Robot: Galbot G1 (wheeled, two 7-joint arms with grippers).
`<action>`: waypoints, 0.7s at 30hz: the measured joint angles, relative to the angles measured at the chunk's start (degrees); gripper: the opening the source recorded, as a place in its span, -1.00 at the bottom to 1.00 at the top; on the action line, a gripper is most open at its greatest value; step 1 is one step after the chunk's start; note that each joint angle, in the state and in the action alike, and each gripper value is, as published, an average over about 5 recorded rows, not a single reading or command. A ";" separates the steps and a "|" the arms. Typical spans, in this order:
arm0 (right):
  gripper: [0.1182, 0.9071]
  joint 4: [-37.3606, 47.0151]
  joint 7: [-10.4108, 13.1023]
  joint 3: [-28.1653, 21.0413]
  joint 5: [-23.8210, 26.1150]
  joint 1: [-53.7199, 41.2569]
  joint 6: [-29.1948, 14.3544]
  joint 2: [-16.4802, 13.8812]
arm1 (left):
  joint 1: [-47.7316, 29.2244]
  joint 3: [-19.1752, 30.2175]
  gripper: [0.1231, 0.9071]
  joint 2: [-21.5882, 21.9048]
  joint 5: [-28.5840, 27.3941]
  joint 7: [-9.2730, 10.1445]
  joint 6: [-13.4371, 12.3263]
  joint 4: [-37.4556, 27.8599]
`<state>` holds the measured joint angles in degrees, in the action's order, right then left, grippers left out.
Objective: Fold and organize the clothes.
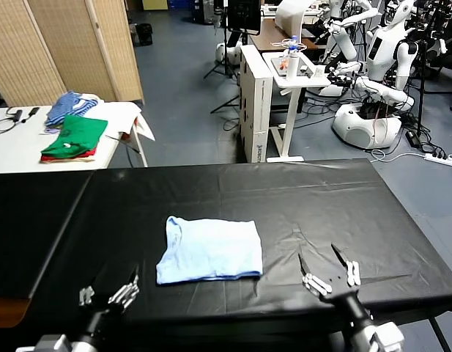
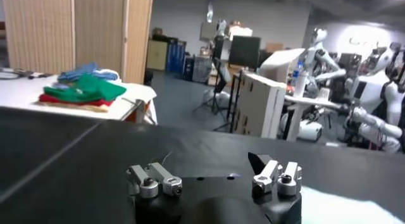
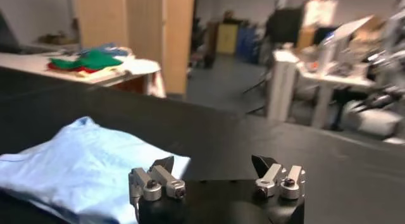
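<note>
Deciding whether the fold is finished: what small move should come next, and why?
Probably none on the shirt itself: the T-shirt lies as a compact folded rectangle on the black table, and both end effectors, left and right, stand open, apart from it. I'd draw both arms back.

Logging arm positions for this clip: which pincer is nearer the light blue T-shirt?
Left, narrowly. The left pincer sits just off the T-shirt's near left corner; the right pincer is farther out past its right edge.

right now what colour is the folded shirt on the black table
Light sky blue, plain; the shirt shows best in the head view.
</note>
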<state>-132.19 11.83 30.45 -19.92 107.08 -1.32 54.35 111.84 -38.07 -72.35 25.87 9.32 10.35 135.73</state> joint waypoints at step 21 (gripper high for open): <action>1.00 -4.22 7.34 0.02 1.56 14.40 -0.31 5.46 | 4.22 -0.66 1.00 -1.52 -0.57 -0.46 1.67 2.03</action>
